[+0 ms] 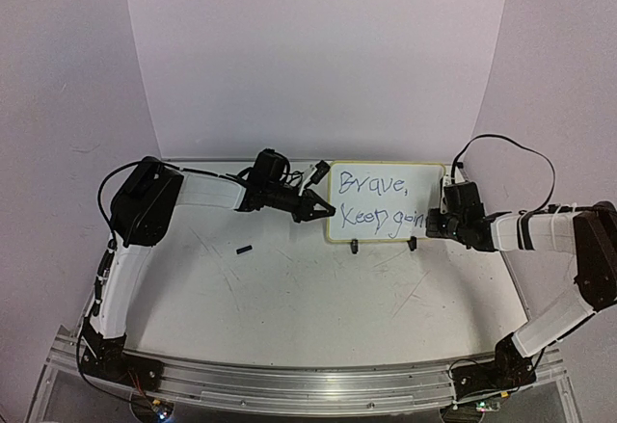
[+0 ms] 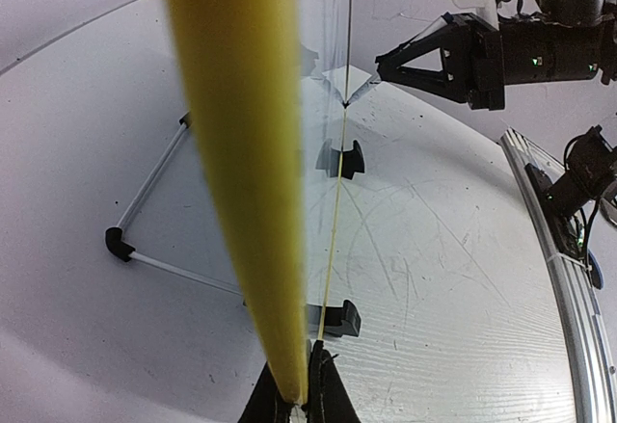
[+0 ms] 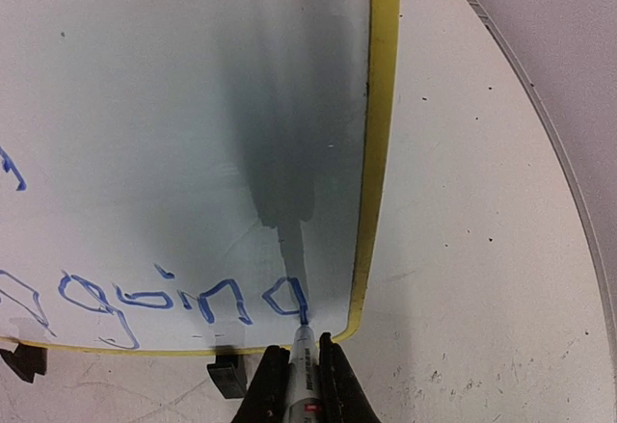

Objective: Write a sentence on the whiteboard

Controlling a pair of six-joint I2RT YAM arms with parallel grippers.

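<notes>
The whiteboard [image 1: 386,201] stands upright on two black clip feet [image 1: 354,246] at the back of the table. It reads "Brave, Keep goin" in blue, with a further letter half drawn. My left gripper [image 1: 323,211] is shut on the board's left yellow rim [image 2: 241,153], seen edge-on in the left wrist view between the fingertips [image 2: 328,394]. My right gripper [image 1: 431,223] is shut on a grey marker [image 3: 303,370]. The marker's blue tip touches the board [image 3: 174,105] at the last letter, near the lower right corner by the rim [image 3: 382,134].
A small black cap [image 1: 244,248] lies on the scratched white tabletop [image 1: 318,298], left of centre. A thin metal rail with a black corner piece [image 2: 119,242] runs behind the board. An aluminium rail [image 1: 308,384] lines the near edge. White backdrop walls stand close behind.
</notes>
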